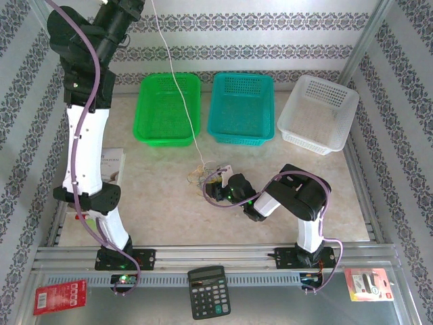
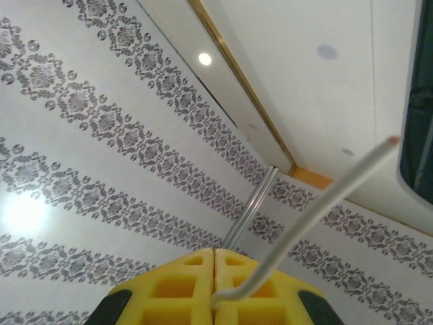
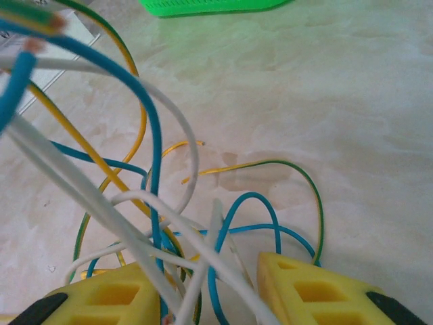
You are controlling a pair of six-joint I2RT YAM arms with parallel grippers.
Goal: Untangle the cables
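table: pale marbled tabletop (image 1: 169, 223).
left arm: black-and-white left arm (image 1: 84, 142), reared tall on the 9 o'clock side.
right arm: black-and-white right arm (image 1: 304, 203), folded low, reaching toward 9 o'clock.
baskets: green plastic mesh basket (image 1: 162, 141), teal plastic mesh basket (image 1: 240, 140) and white plastic mesh basket (image 1: 312, 145) along the 12 o'clock edge, well apart from the wires.
cables: knot of thin curly wires (image 1: 206, 175) mid-table, at 6 o'clock from the gap between the green and teal baskets.
strand: long whitish wire (image 1: 181, 88) rises taut from the knot toward 11 o'clock.
left gripper: left gripper (image 2: 215, 254) has its yellow pads pressed together, clamped on the whitish wire.
right gripper: right gripper (image 3: 206, 267) sits at the knot's 4 o'clock side, pads apart. Blue wires (image 3: 152, 135), whitish wires and a yellow-green wire (image 3: 298, 172) run through the gap, none pinched.
step: judged to be pulling one strand free.
tip: pin the remaining loops low with the right gripper and pull the whitish wire slowly. Ease off if the whole knot lifts.
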